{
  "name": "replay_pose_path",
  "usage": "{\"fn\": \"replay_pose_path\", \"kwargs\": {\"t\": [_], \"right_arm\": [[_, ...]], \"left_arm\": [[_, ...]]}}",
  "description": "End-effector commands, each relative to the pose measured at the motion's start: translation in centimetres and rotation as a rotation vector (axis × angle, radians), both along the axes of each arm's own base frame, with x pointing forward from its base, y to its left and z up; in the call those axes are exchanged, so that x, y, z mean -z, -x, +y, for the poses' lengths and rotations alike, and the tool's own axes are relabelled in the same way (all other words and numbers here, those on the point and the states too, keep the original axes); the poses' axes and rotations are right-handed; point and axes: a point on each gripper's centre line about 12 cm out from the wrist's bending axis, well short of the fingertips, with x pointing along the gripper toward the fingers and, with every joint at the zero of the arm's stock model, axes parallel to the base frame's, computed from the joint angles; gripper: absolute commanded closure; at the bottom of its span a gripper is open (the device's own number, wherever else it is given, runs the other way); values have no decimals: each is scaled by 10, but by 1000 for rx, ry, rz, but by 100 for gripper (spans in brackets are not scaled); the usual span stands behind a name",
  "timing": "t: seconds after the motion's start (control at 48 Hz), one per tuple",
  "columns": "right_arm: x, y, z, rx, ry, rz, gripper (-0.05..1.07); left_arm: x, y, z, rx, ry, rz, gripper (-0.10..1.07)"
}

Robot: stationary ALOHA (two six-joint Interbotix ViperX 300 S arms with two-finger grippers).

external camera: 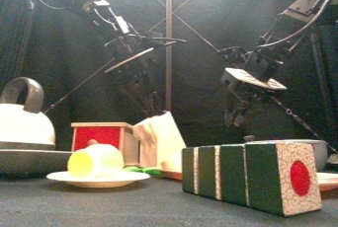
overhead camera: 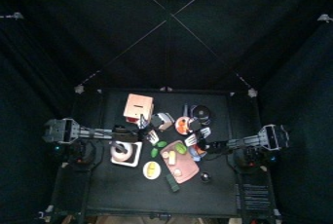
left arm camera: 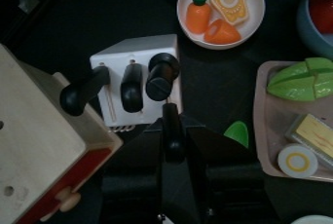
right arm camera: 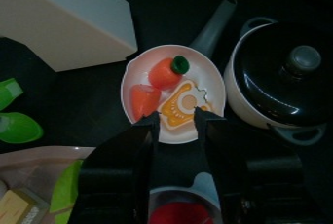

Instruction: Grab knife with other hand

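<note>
Black-handled knives (left arm camera: pixel 146 77) stand in a white knife block (left arm camera: pixel 117 57) on the black table (left arm camera: pixel 247 82), ringed by black curtains (overhead camera: pixel 166 33). The right gripper (right arm camera: pixel 180 130) hangs spread above a white frying pan of food; the left gripper's state cannot be told.

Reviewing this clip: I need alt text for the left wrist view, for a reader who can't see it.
Seen from above, the left gripper hangs over a black table, just below a white knife block holding black-handled knives. A white frying pan of toy food, including a carrot, lies beyond it, a cutting board with green slices lies to one side, and a red-edged wooden box fills the opposite corner.
</note>
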Motion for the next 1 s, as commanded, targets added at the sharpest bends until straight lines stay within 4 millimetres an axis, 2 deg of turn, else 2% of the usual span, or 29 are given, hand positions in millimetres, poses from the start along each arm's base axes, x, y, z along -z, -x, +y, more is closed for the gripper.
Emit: {"fn": "replay_pose_path", "kwargs": {"t": [0.0,0.229,0.583,0.688,0.875,0.979], "right_arm": [[-9,0,0,17,-14,-31,28],[-19,0,4,10,-22,-68,29],[-28,-3,12,-42,4,-92,29],[-27,-5,16,-57,-4,-92,29],[-29,-7,26,-93,-5,-99,29],[-34,-8,31,-111,-4,-115,29]], "left_arm": [[-24,-2,-6,20,-7,-64,50],[-43,10,-20,53,-20,-96,50],[-70,54,-38,62,-58,-110,50],[-77,66,-51,114,-51,-149,50],[-81,82,-78,252,-11,-241,50],[-72,92,-89,364,-1,-287,50]]}}
